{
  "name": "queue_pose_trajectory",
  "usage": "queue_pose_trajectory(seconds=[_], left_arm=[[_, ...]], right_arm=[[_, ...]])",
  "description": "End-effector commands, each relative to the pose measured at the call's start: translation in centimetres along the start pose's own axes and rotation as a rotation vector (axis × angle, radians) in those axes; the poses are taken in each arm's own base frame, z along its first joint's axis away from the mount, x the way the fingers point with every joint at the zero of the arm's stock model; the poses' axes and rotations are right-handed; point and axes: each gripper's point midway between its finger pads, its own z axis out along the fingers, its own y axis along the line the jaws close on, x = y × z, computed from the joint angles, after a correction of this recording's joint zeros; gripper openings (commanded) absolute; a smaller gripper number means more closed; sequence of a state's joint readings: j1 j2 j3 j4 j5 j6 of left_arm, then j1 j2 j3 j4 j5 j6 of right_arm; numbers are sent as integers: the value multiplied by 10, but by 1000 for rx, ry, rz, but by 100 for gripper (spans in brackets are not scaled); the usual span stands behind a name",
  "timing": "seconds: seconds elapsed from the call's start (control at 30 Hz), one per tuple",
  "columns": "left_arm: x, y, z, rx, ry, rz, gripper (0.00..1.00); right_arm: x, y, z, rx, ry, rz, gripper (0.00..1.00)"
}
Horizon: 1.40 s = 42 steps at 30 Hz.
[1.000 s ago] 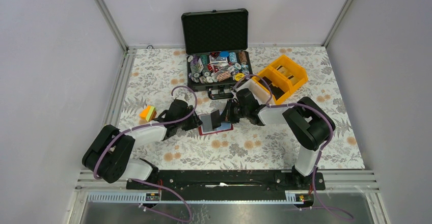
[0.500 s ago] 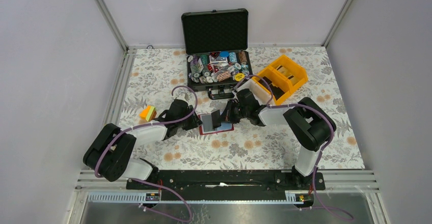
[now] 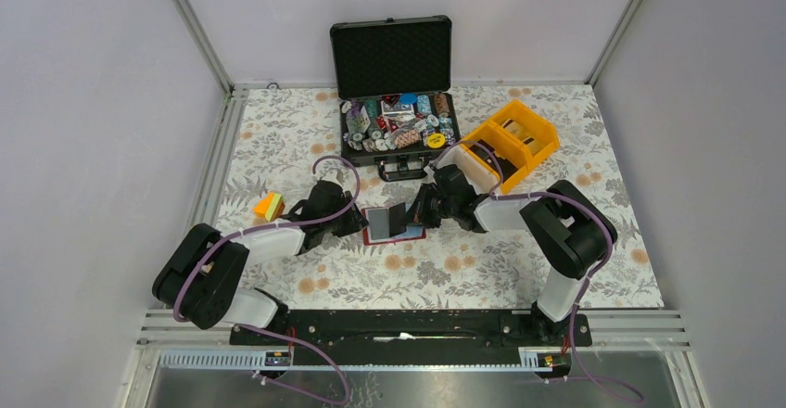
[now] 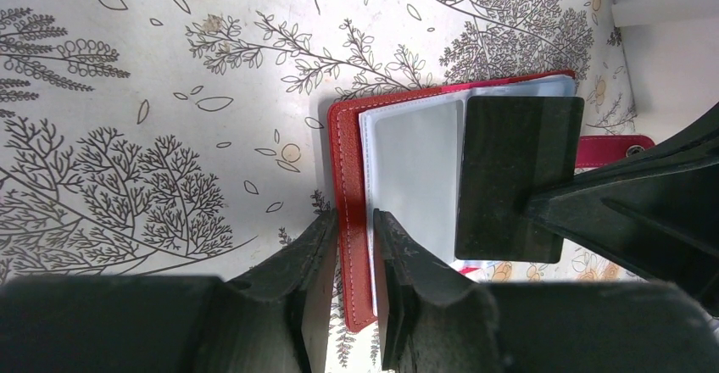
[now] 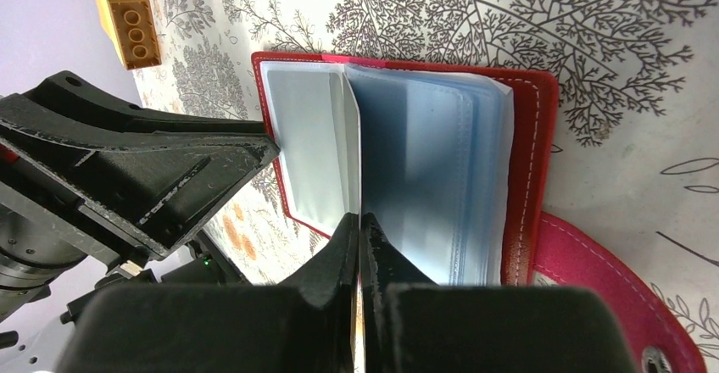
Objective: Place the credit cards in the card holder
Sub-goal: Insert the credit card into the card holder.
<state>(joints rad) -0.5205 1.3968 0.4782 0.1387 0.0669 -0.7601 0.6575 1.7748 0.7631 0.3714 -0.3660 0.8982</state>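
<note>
The card holder (image 3: 400, 235) lies open in the middle of the mat, red cover down, clear sleeves (image 5: 441, 178) fanned up. My left gripper (image 4: 356, 229) comes in from the left, and the red edge of the cover (image 4: 349, 178) fills the narrow gap between its jaws. My right gripper (image 5: 360, 229) comes in from the right, shut on one of the credit cards (image 4: 517, 178). It holds the card upright on its edge over the sleeves, where it looks dark in the left wrist view. Both grippers also show from above, left gripper (image 3: 360, 223) and right gripper (image 3: 417, 211).
An open black case (image 3: 399, 125) full of poker chips stands just behind. Yellow bins (image 3: 514, 139) sit at the back right. An orange and green toy brick (image 3: 269, 206) lies beside the left arm. The holder's snap tab (image 5: 610, 297) sticks out on the right gripper's side.
My left jaws have narrowed onto the holder's cover edge. The right arm has shifted slightly, still holding the card over the sleeves.
</note>
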Motion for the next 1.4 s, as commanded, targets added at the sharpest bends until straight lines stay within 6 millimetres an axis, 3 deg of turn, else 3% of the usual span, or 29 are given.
queue_pose_trajectory(seconds=[0.0, 0.53, 1.37], left_arm=[[12, 18, 3, -73, 39, 8, 25], [11, 17, 4, -71, 42, 9, 24], [12, 17, 4, -68, 44, 14, 24]], right_arm=[[34, -26, -1, 79, 109, 76, 0], [43, -23, 2, 36, 126, 84, 0], [70, -48, 0, 119, 213, 133, 0]])
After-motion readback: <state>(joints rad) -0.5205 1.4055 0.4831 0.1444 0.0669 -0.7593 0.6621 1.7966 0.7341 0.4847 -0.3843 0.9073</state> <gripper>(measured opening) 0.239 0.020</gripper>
